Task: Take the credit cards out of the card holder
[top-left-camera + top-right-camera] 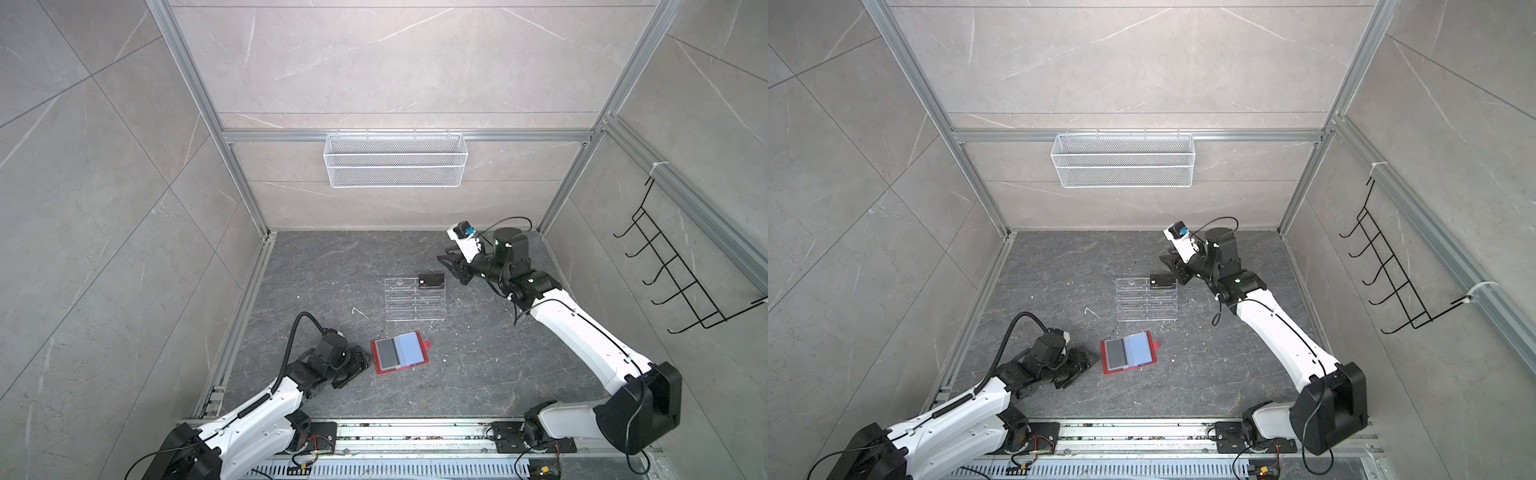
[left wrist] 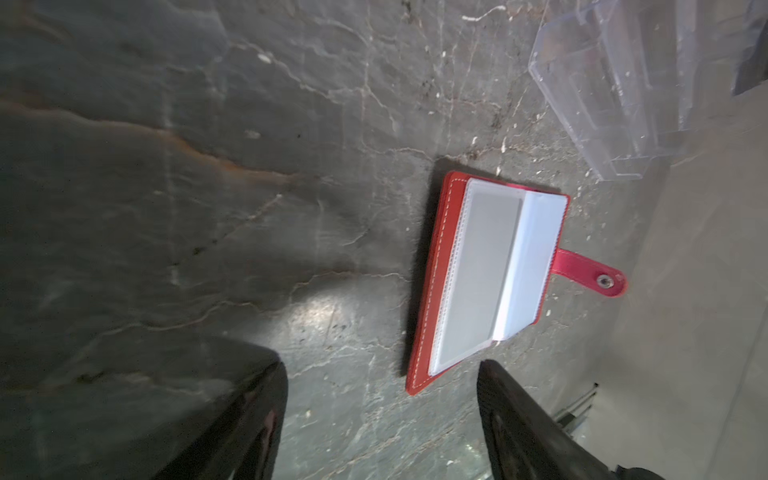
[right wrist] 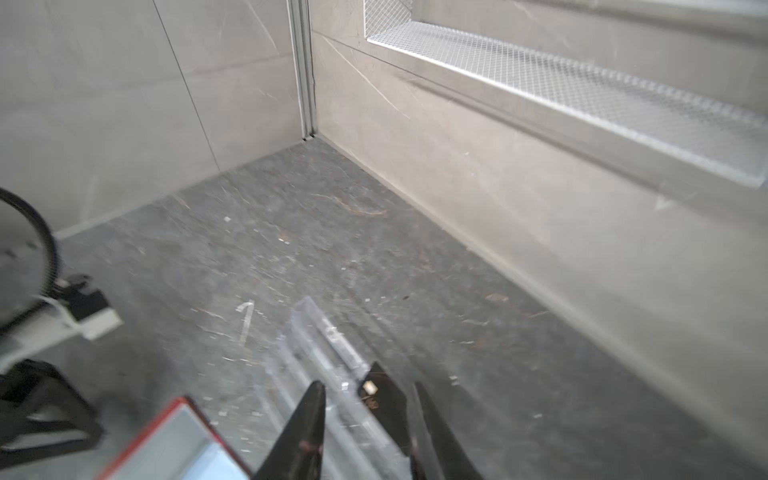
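Note:
The red card holder point(image 1: 377, 358) point(image 1: 1108, 370) point(image 2: 430, 316) lies open on the dark floor, its snap strap point(image 2: 590, 272) out to one side. A grey credit card point(image 1: 388, 353) point(image 2: 478, 282) shows through one clear sleeve, next to a bluish sleeve point(image 1: 409, 348). A black credit card point(image 1: 431, 280) point(image 1: 1163, 281) point(image 3: 384, 401) stands in the back slot of a clear rack. My left gripper point(image 1: 357, 365) point(image 2: 381, 365) is open and holds nothing, just left of the holder. My right gripper point(image 1: 451, 268) point(image 3: 368, 384) is open, behind and to the right of the black card, apart from it.
The clear acrylic tiered rack point(image 1: 415, 305) point(image 1: 1146, 305) stands mid-floor behind the holder. A white wire basket point(image 1: 395, 160) hangs on the back wall. A black hook rack point(image 1: 685, 270) hangs on the right wall. A small white scrap point(image 1: 359, 311) lies left of the acrylic rack.

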Tool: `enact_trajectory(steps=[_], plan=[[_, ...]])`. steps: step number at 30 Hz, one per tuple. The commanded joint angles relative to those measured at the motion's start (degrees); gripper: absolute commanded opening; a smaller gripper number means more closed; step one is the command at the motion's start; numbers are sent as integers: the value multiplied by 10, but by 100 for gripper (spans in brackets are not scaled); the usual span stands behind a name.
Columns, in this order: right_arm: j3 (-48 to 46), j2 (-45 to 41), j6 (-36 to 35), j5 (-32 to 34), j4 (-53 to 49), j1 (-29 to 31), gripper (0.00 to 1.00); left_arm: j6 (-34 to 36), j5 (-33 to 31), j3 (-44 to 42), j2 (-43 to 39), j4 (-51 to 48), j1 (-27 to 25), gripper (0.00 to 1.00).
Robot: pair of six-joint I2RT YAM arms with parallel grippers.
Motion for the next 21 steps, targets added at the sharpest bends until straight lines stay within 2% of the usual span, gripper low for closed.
enact_trajectory(steps=[1,4,7,10,12,14,18,21], plan=[[-61,-7,160,-29,-20,44,30,-63,36,-31,8,97,-1,72],[-94,-6,179,2,-53,99,26,-81,40,-48,20,148,0,68],[-148,7,239,1,-14,137,22,-84,46,-48,38,170,-1,63],[-177,29,268,16,12,166,19,-87,54,-44,68,189,-1,60],[-189,48,279,18,31,180,19,-89,56,-45,90,207,-1,58],[-194,76,285,31,32,185,14,-89,57,-48,109,232,-1,57],[-214,123,307,41,52,190,13,-92,62,-53,153,298,-2,53],[-221,150,310,57,48,191,12,-92,66,-47,181,336,-1,41]])
